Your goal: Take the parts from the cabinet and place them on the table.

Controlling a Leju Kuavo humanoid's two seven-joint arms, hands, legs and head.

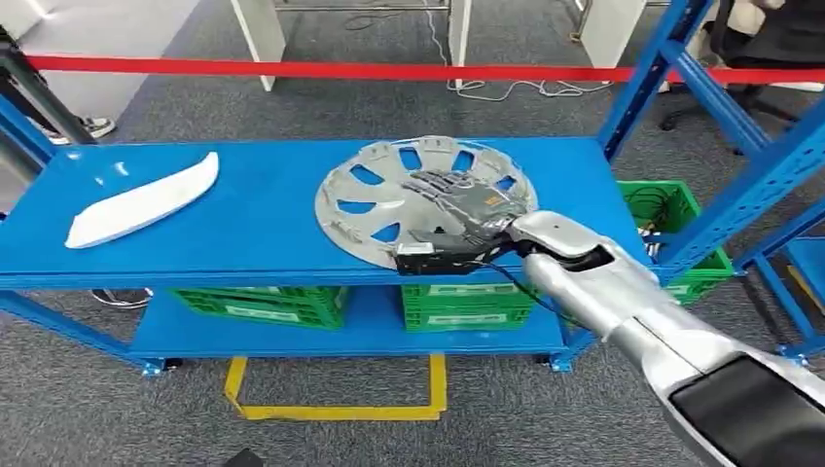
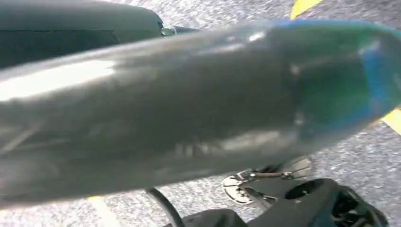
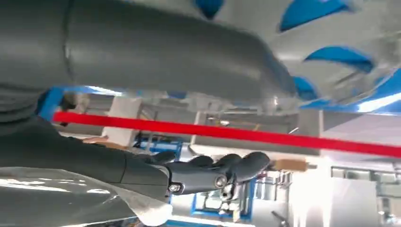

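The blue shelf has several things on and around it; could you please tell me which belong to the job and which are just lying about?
Job:
silver wheel cover, under the right hand
white curved part
blue shelf

Lying about:
green crates
red tape barrier
yellow floor marking

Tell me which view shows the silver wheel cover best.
The head view: the whole wheel cover lies on the blue shelf with the right hand over it. The right wrist view catches part of its spokes, close and blurred. The left wrist view does not let me identify it.
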